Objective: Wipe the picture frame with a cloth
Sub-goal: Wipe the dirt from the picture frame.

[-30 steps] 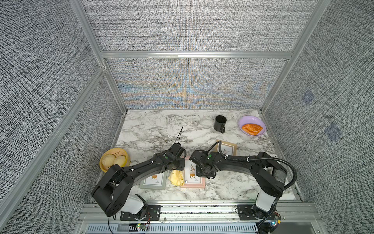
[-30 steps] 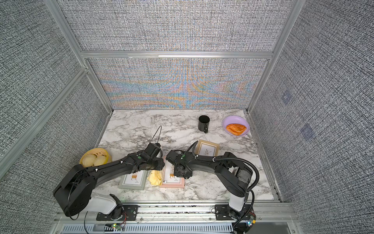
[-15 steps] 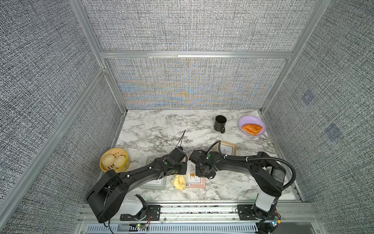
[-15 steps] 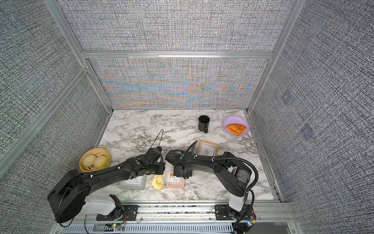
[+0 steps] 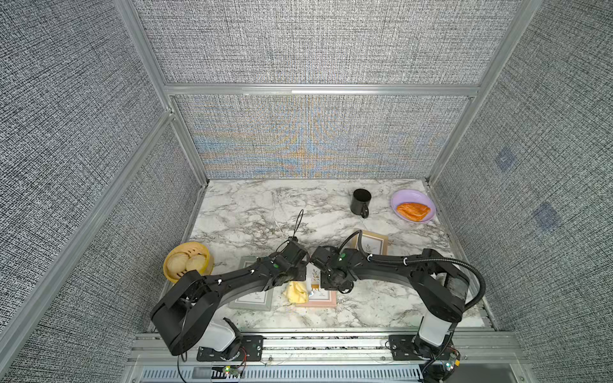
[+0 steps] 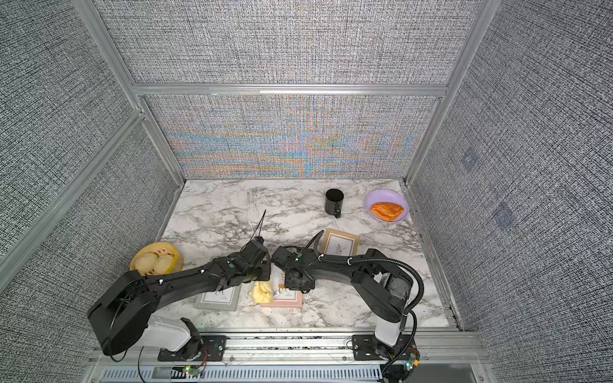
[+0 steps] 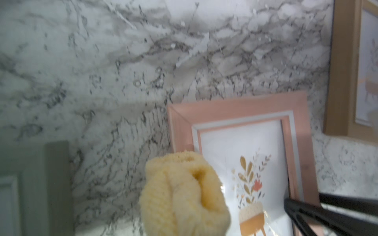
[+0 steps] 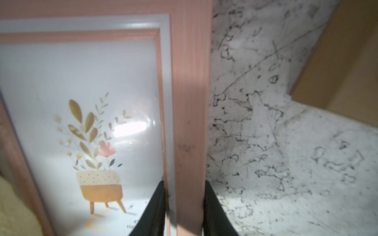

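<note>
while the right gripper (image 8: 184, 183) clamps the pink frame (image 5: 323, 298), the left gripper (image 5: 294, 281) holds the cloth (image 7: 184, 194) at its side

left gripper: jaws fully closed on the cloth, which is bunched into a pale-yellow wad. the wad hides the fingers in the left wrist view. in both top views the cloth sits near the tabletop's (image 5: 265, 212) front edge, about mid-width. it overlaps the pink frame's long bar on the side toward the left edge and spills onto the marble between that frame and the grey-green frame (image 5: 252, 298). can't tell whether the wad is pressing on the glass or just above it.

right gripper: jaws partly closed, gripping the pink frame's opposite long bar, one finger on the glass side and one on the outer side by the marble. the frame looks flat, but can't tell if it's lifted at all.

rest: the tan frame (image 5: 373, 242) lies just behind the right arm. the black mug (image 5: 361, 202) and the purple plate (image 5: 398, 199) with a pastry (image 5: 413, 211) are near the back right corner. the yellow basket (image 5: 172, 275) with buns (image 5: 185, 262) is at the left edge.
</note>
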Available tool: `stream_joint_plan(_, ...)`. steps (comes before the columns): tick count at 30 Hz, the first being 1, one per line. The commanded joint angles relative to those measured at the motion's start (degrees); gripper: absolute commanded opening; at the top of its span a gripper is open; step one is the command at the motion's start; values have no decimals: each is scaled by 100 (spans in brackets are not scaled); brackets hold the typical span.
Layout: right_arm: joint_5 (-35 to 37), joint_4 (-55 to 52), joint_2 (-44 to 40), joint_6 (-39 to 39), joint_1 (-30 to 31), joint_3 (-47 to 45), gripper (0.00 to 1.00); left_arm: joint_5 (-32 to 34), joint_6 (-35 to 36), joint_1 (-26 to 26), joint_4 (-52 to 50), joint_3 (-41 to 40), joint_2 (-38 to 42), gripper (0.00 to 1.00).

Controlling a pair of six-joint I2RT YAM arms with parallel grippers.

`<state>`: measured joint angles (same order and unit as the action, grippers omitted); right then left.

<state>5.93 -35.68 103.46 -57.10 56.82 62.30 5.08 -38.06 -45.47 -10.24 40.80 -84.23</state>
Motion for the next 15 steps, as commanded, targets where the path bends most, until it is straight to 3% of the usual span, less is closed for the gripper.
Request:
stream_joint_plan(1,54,-528,129,-86,12,-147,29,-8,342,223,397,290,-324,0)
stream_joint_plan(8,72,-528,110,-100,15,-194,29,-490,657,364,309,859,-811,0)
stream_joint_plan(15,57,-461,76,-163,39,-269,29,-919,162,295,155,-251,57,0)
